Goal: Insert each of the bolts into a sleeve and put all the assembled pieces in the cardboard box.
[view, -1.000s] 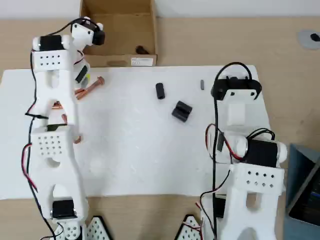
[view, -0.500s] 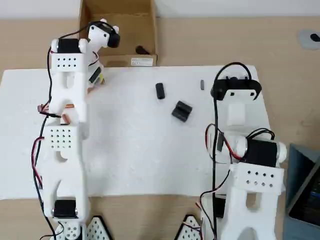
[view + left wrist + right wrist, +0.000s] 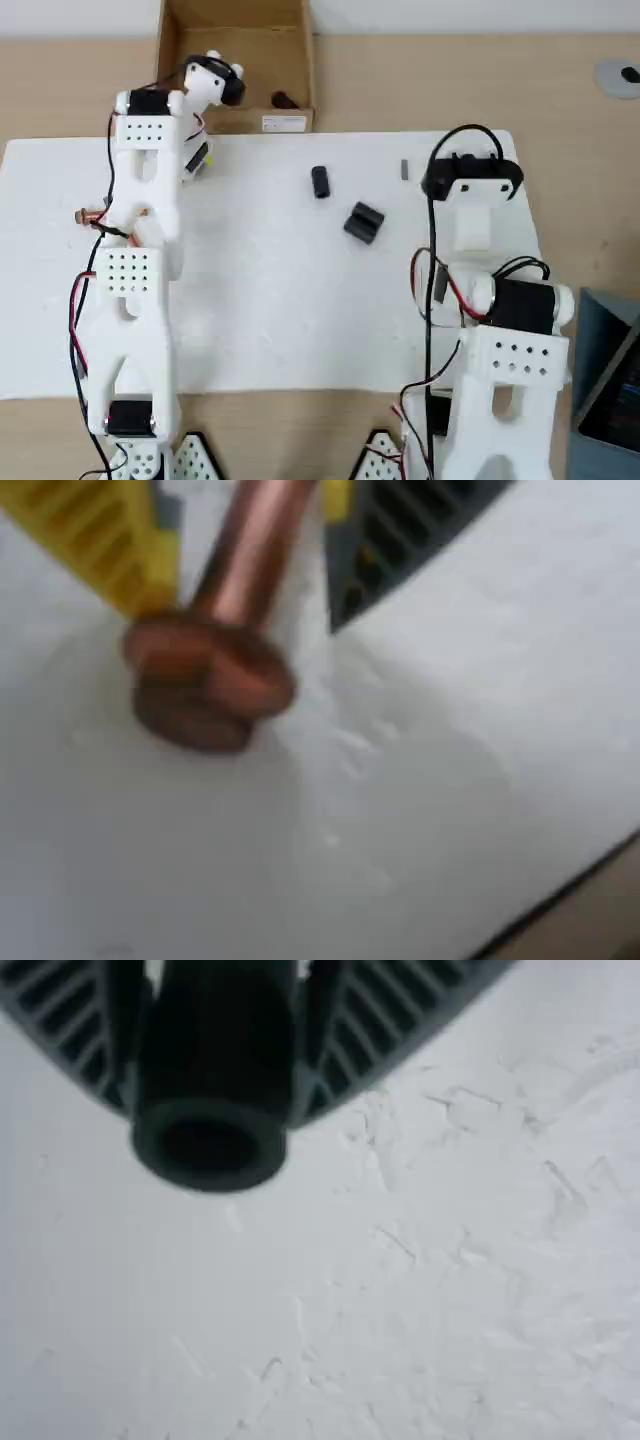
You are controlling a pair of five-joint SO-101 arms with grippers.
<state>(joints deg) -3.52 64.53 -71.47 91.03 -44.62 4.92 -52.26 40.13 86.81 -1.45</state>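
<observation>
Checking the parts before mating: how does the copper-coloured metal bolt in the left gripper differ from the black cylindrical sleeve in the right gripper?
The copper-coloured metal bolt is shiny; the black cylindrical sleeve is dull. The bolt ends in a wide flanged head; the sleeve is a hollow tube with an open bore. Both are clamped, in the left gripper and right gripper, over the white foam sheet.
</observation>
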